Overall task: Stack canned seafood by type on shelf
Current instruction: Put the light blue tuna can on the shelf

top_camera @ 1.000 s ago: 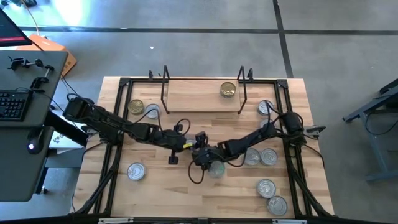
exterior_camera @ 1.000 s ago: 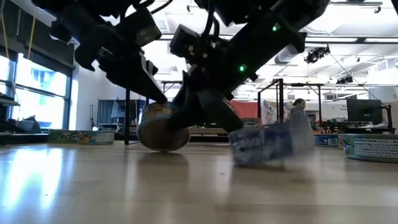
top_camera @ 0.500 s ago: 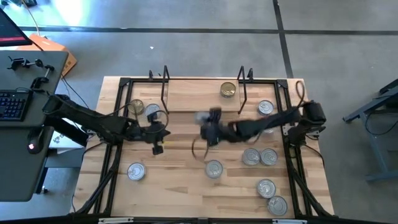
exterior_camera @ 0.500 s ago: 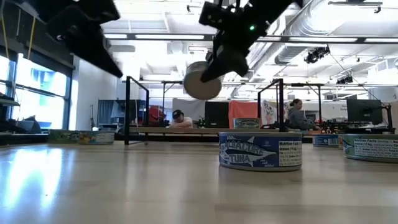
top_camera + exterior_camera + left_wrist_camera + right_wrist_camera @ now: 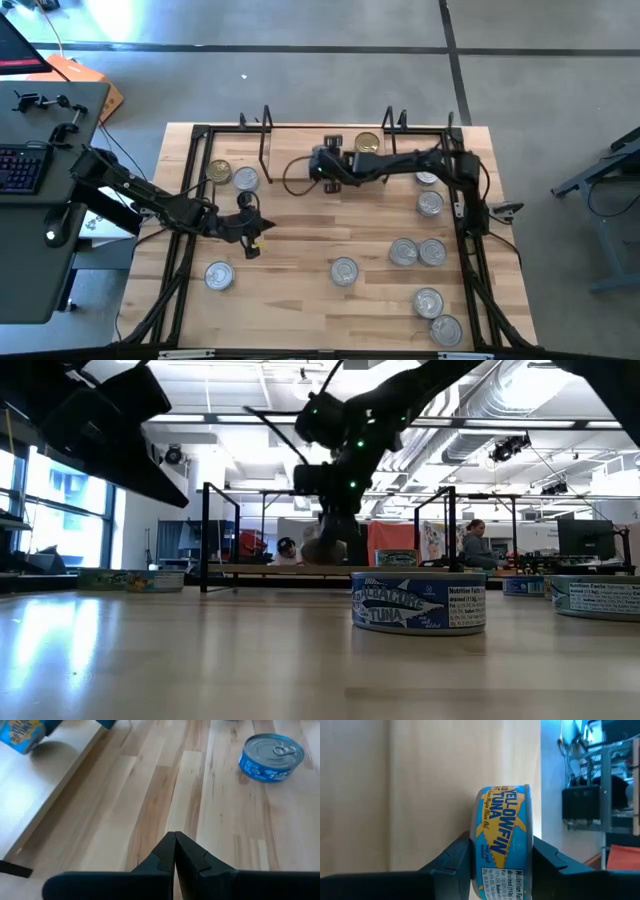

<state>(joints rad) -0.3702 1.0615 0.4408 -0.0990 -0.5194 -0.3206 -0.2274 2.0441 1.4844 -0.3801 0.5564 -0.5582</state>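
One tin sits clamped on edge in the right gripper over the shelf by the far edge, just left of the gold tin, while the left gripper, pinched shut and empty, hangs mid-table.

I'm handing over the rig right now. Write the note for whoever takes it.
Right gripper: shut on a yellowfin tuna tin, held over the shelf.
Left gripper: shut, empty, over the table's left side.
Done: one gold-lidded tin sits on the shelf.
Left: set down the held tin; bring the loose tins on the table, such as the central one.
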